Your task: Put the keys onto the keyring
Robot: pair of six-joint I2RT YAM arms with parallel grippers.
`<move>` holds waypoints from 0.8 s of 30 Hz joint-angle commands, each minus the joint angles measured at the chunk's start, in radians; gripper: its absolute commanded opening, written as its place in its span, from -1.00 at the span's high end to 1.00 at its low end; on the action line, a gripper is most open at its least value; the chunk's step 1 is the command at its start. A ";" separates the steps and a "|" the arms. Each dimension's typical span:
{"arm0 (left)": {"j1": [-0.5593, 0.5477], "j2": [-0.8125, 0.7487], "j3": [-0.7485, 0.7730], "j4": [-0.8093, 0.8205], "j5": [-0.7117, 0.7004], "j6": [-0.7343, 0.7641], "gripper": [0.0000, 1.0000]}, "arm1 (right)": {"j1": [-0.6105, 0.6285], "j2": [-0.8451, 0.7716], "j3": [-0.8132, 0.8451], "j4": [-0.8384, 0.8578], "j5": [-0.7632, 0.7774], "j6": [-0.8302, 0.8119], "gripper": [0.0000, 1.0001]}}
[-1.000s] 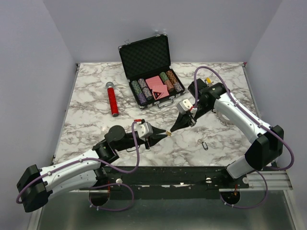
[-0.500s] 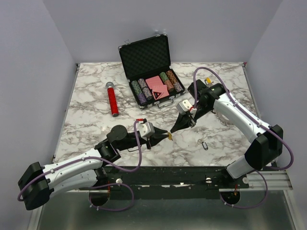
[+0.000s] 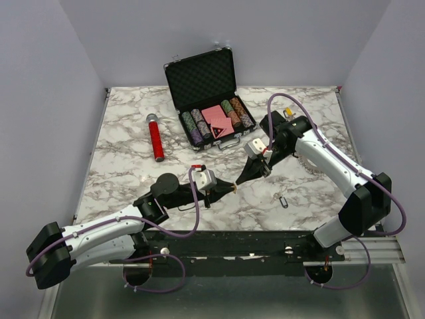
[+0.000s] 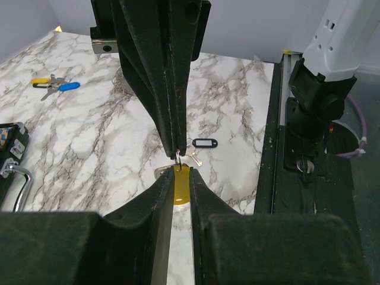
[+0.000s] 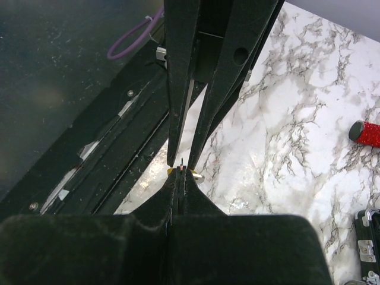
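Yellow-tagged key [image 4: 181,189] pinched in left tool [image 4: 180,178], right tool [image 4: 177,148] closed, tips at its small ring [image 4: 177,157]

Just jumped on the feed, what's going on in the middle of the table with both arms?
Both arms meet mid-table over one key. The left gripper has its jaws closed on the tag of the yellow-tagged key, while the right gripper, jaws shut, pinches the small ring at the tag's top. The keyring lies beside the right arm, not yet involved. A black-tagged key and a yellow and blue pair lie loose on the table.
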 commanded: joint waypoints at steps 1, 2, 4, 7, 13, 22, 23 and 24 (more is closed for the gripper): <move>-0.010 0.005 0.018 0.024 0.003 -0.009 0.54 | 0.010 0.007 -0.012 -0.087 -0.050 -0.017 0.99; -0.010 0.005 0.021 0.022 0.000 -0.007 0.53 | 0.008 0.009 -0.014 -0.087 -0.051 -0.017 0.99; -0.012 0.008 0.023 0.022 -0.001 -0.009 0.54 | 0.010 0.009 -0.012 -0.087 -0.051 -0.017 0.99; -0.013 0.010 0.021 0.027 -0.004 -0.010 0.54 | 0.010 0.010 -0.015 -0.087 -0.051 -0.017 0.99; -0.015 0.011 0.024 0.031 -0.012 -0.012 0.55 | 0.010 0.015 -0.020 -0.087 -0.051 -0.017 0.99; -0.015 0.010 0.024 0.037 -0.012 -0.015 0.66 | 0.011 0.016 -0.025 -0.085 -0.048 -0.017 0.97; -0.015 0.011 0.024 0.037 -0.010 -0.016 0.70 | 0.010 0.018 -0.025 -0.084 -0.048 -0.017 0.97; -0.015 0.011 0.024 0.039 -0.009 -0.016 0.76 | 0.011 0.018 -0.025 -0.084 -0.048 -0.017 0.97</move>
